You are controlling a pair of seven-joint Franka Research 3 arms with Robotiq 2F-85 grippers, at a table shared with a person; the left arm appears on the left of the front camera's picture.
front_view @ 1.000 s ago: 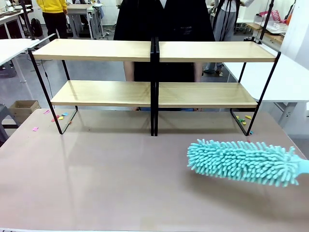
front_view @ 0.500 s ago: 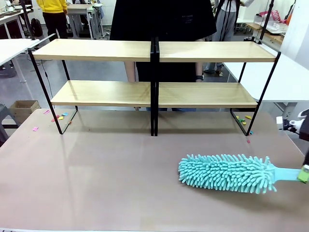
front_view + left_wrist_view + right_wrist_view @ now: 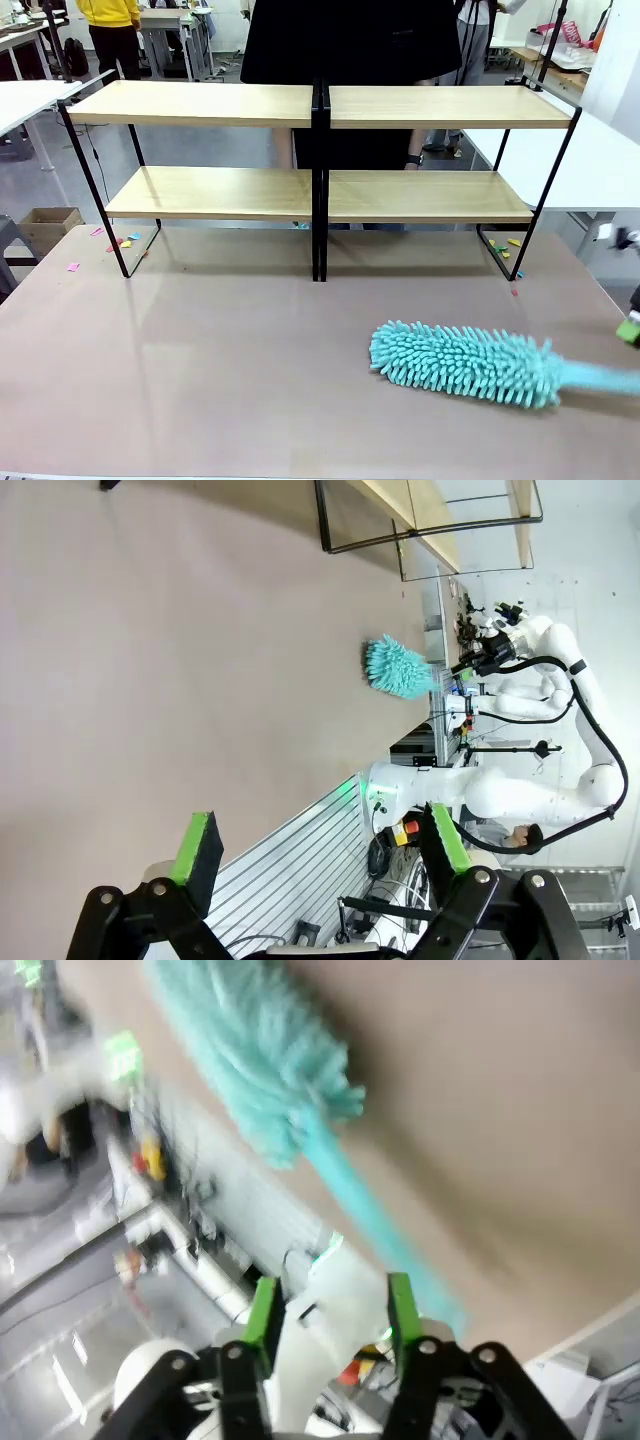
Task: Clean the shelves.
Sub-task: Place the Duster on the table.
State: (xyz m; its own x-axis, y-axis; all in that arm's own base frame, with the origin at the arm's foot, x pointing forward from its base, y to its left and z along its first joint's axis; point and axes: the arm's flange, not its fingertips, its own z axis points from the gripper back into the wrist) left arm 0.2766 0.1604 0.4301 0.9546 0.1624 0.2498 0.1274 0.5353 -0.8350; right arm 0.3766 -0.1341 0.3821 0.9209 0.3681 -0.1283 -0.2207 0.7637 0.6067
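Duster [image 3: 465, 362] tilted since half second ago, handle end now lower, head low on worktop [image 3: 200, 360] right half. Shelves [image 3: 320, 105] unmoved at worktop far edge, person behind. Paper scraps [image 3: 120, 243] by left frame foot. Left tool [image 3: 320, 845] fingers apart, empty. Right tool [image 3: 328, 1305] blurred, fingers parted, duster handle beyond; grip cannot tell.
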